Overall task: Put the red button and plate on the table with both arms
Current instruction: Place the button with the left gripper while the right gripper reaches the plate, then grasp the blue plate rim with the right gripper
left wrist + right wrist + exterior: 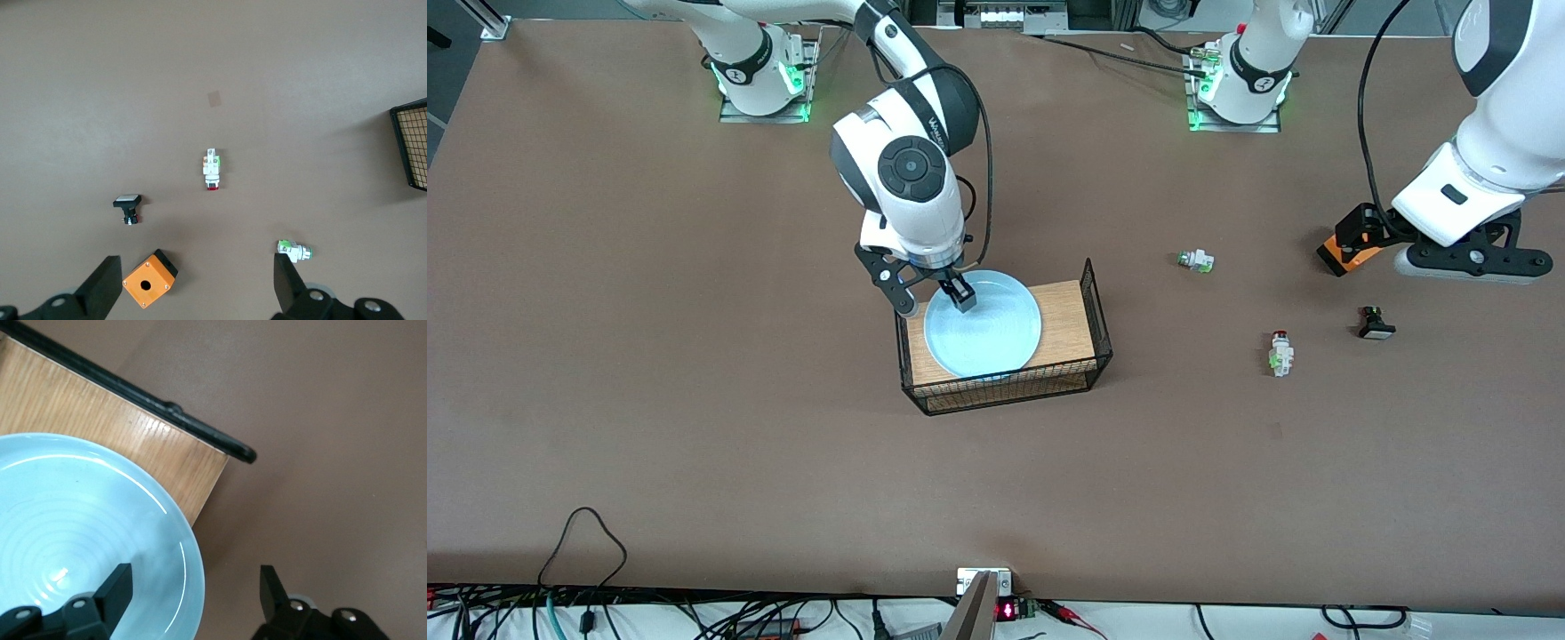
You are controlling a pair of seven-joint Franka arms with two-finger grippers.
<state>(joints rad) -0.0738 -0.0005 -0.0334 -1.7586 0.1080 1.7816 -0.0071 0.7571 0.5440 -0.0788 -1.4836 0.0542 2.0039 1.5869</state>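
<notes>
Over the wooden rack [1063, 333], the right gripper [935, 300] straddles the rim of the plate [987, 333], fingers spread, one inside and one outside. Its wrist view shows that gap. The red button [1280, 353] lies on the table [649, 356] near the left arm's end, the left gripper [193, 290] hovering open above.

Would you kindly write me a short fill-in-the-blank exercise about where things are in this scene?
1. The plate rests on the wooden top of the ____.
2. The right gripper straddles the plate's ____ with open fingers.
3. The red button lies on the ____.
4. The left gripper, open, hangs above the ____ box.

Missing words: rack; rim; table; orange
</notes>
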